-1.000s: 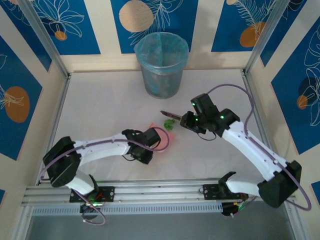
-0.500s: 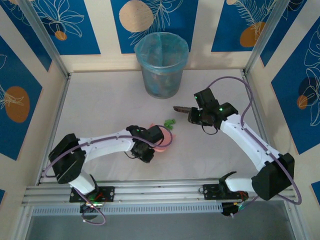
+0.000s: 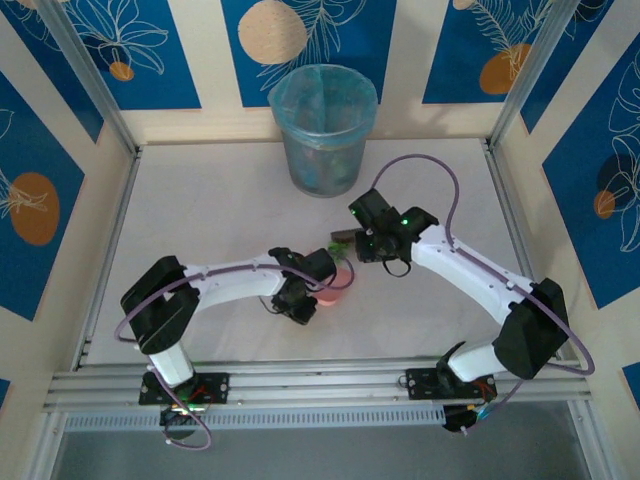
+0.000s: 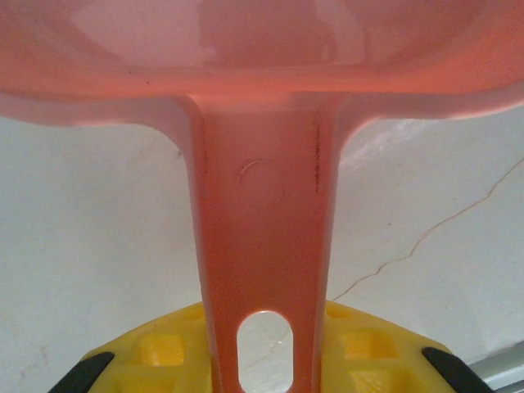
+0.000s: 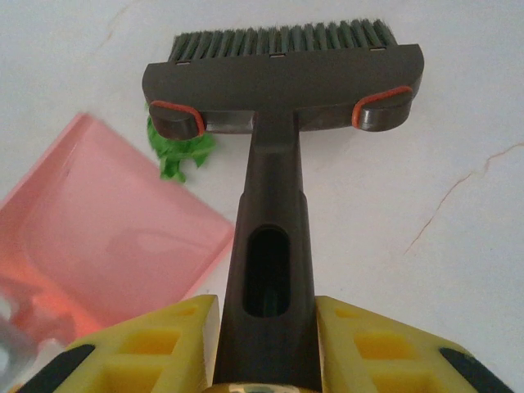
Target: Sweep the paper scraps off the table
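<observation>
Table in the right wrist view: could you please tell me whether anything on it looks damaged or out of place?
A thin brownish crack-like line runs across the white table at right. One green scrap lies loose by the left end of the brush, just off the dustpan edge. Nothing else stands out.

Soft, even light from above, barely a shadow on the worktop (image 3: 200,200). Up close the dustpan (image 4: 262,246) glows, light passing through it, slightly blurred — the brush (image 5: 282,74) looks crisp.
</observation>
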